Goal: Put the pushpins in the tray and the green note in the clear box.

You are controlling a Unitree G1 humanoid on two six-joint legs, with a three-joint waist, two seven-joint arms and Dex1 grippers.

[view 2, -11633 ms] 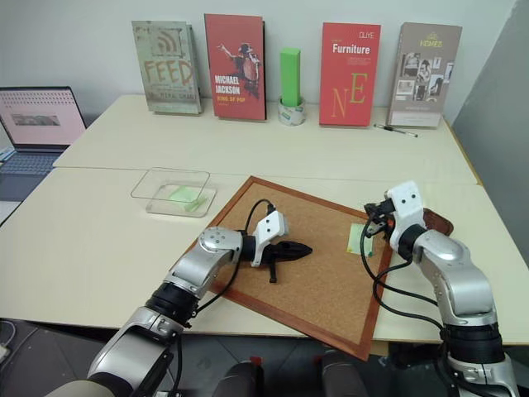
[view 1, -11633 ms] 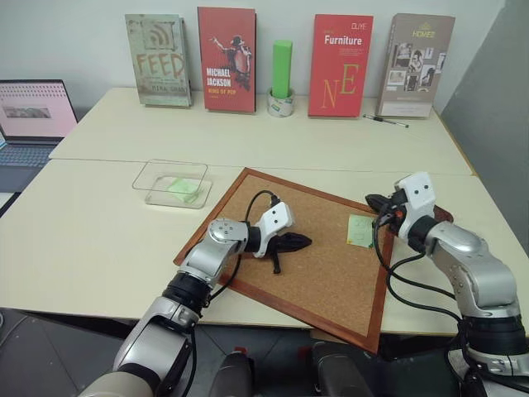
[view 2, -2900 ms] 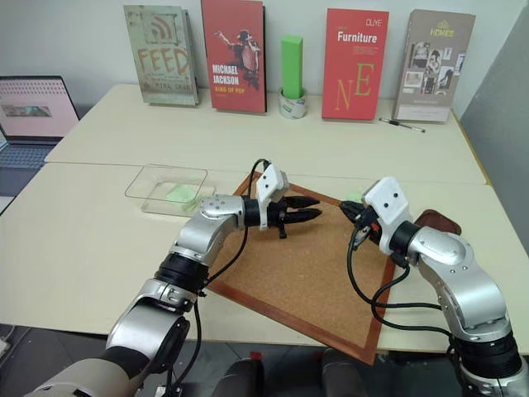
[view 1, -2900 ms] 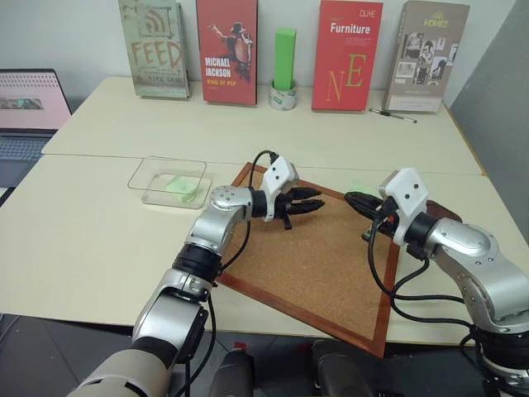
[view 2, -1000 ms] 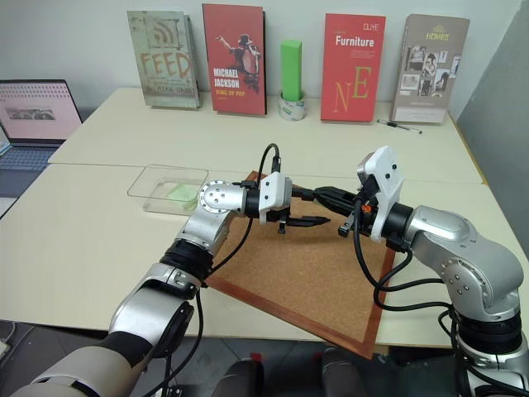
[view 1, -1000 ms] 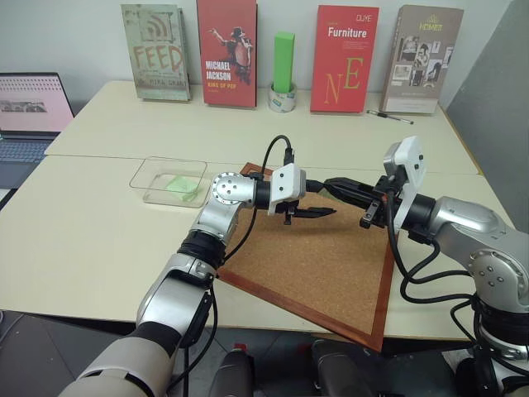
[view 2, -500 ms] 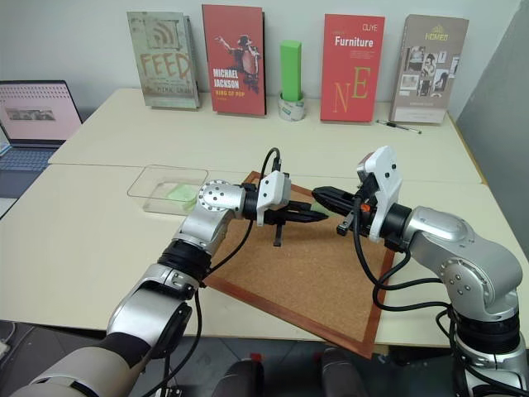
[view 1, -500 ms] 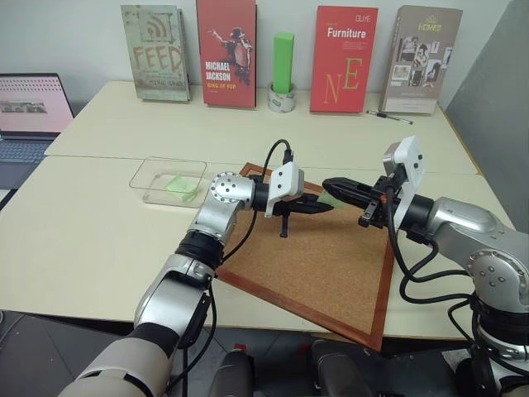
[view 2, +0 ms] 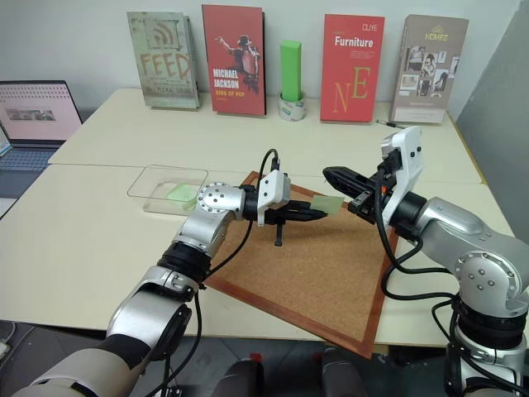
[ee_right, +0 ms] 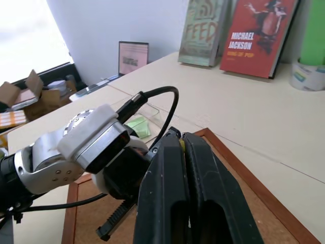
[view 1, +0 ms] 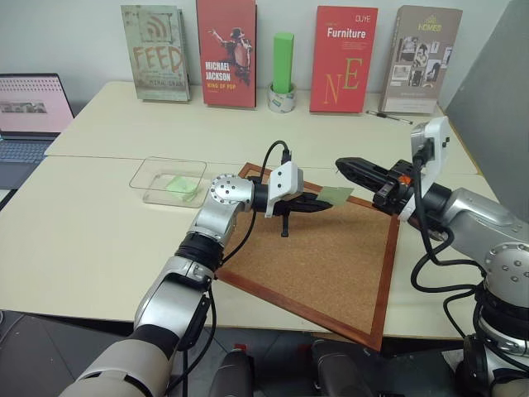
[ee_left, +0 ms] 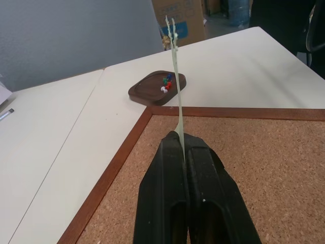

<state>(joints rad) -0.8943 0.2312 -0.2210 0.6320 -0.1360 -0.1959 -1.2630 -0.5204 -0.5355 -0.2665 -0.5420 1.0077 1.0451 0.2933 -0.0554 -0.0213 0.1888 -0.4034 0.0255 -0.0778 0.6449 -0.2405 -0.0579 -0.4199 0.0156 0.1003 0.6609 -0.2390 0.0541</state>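
Jutting edge-on from the closed tips of the left gripper [view 1: 318, 203], the green note [view 1: 335, 196] hangs above the corkboard [view 1: 331, 256], the right gripper [view 2: 331, 175], shut on a yellow pushpin, just beside it. Feather-light and floppy, it looks best pinched by one edge, as here, and will likely droop or flutter if carried fast to the clear box [view 1: 169, 181], well behind the left gripper's wrist.

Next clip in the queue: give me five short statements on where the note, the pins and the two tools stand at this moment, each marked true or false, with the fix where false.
1. The left tool is shut on the green note. True.
2. The green note lies flat on the cork board. False: it is held in the air above the board.
3. Pushpins lie in the tray. True.
4. The right tool grips the green note. False: it is shut, and apart from the note.
5. The clear box holds nothing. False: a brighter green paper lies in it.
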